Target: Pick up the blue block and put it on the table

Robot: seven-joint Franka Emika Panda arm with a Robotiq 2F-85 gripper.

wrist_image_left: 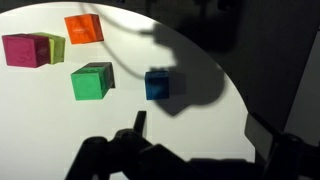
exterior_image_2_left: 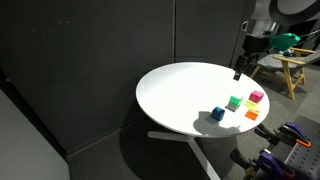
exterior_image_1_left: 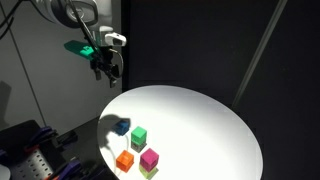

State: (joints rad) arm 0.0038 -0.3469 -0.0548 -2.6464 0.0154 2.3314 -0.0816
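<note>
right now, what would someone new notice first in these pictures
A large round white tabletop glows against a dark background. Small coloured cubes cluster near one edge: a dark blue cube, a green cube, an orange cube and a magenta cube. The pale robot arm hangs over the table's edge, its jaws empty, well above the cubes.

walls: grey wall on one side, dark black wall [exterior_image_2_left: 80, 70] behind [exterior_image_1_left: 200, 40] | pole: thin pale pole [exterior_image_1_left: 262, 55] leans across the dark | furniture: round white desk [exterior_image_2_left: 180, 95]; light wooden frame with legs [exterior_image_2_left: 290, 68] at the edge | floor: dark grey floor [exterior_image_2_left: 130, 165] | light: bright from above, strong shadows
</note>
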